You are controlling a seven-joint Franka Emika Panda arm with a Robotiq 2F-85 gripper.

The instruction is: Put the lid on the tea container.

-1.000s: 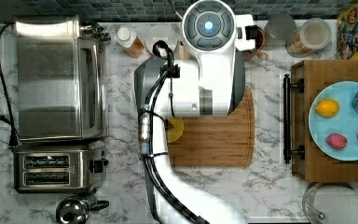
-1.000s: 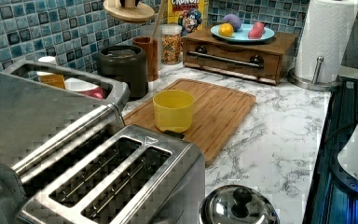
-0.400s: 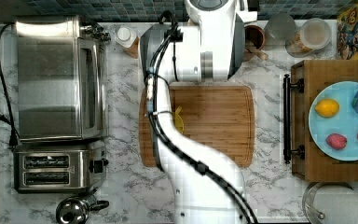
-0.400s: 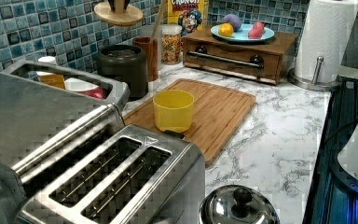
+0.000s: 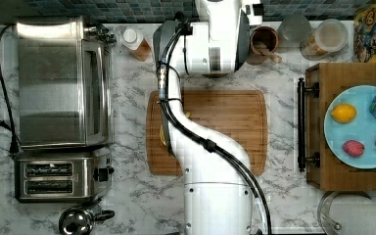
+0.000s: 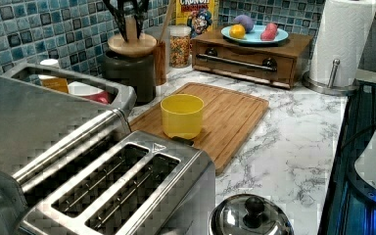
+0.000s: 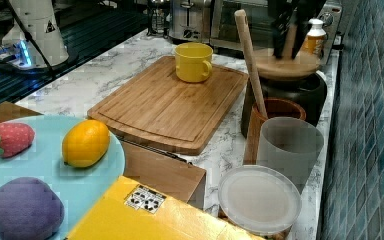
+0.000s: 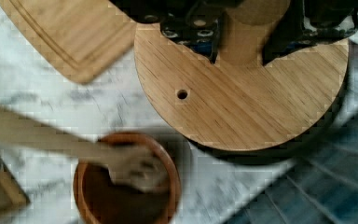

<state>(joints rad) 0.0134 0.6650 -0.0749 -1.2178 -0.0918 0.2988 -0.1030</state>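
Observation:
The lid (image 6: 129, 45) is a round wooden disc with a knob on top. My gripper (image 6: 127, 17) is shut on that knob, its dark fingers (image 8: 200, 28) on either side of it. The lid (image 8: 242, 98) lies level over the mouth of the tea container (image 6: 129, 76), a wide black tin by the tiled back wall. The tin's dark wall (image 8: 270, 156) shows as a crescent under the disc. In the right view the lid (image 7: 285, 65) sits just at the container (image 7: 302, 95) rim; I cannot tell whether they touch. In the top view the arm's hand (image 5: 220, 34) covers both.
A brown wooden cup (image 7: 275, 112) with a stick stands right beside the tin. Clear jars (image 7: 290, 145) follow along the wall. A yellow cup (image 6: 182, 116) sits on the cutting board (image 6: 235, 112). Toaster oven (image 5: 61, 81), toaster (image 5: 54, 176), fruit plate (image 5: 362, 127).
The arm has moved toward the back wall, and the lid has come down from high above the tin to the level of its mouth.

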